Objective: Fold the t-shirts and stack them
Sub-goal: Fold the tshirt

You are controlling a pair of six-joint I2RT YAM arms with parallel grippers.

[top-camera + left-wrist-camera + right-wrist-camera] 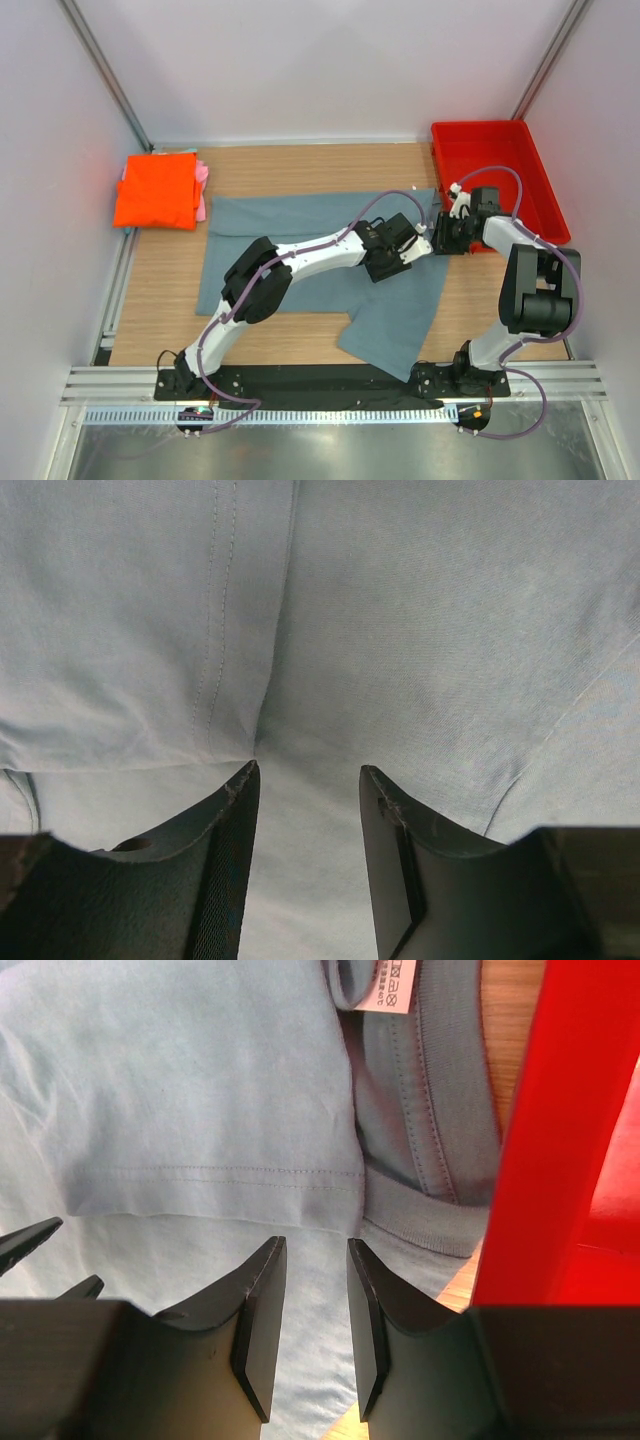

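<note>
The large grey-blue t-shirt [300,235] lies partly folded across the table, with one flap hanging toward the front edge [395,320]. My left gripper [402,247] is open just above its cloth [400,610], near a stitched hem [215,600]. My right gripper [443,236] is open low over the shirt's collar end [180,1080], at a stitched hem, left of the red bin. Nothing is held. The folded orange t-shirt [155,190] lies at the back left on a pink one [203,185].
The red plastic bin [495,175] stands at the back right; its wall [560,1160] is right beside my right fingers [365,1290]. Bare wooden table [165,300] shows left of the shirt. White walls close in on both sides.
</note>
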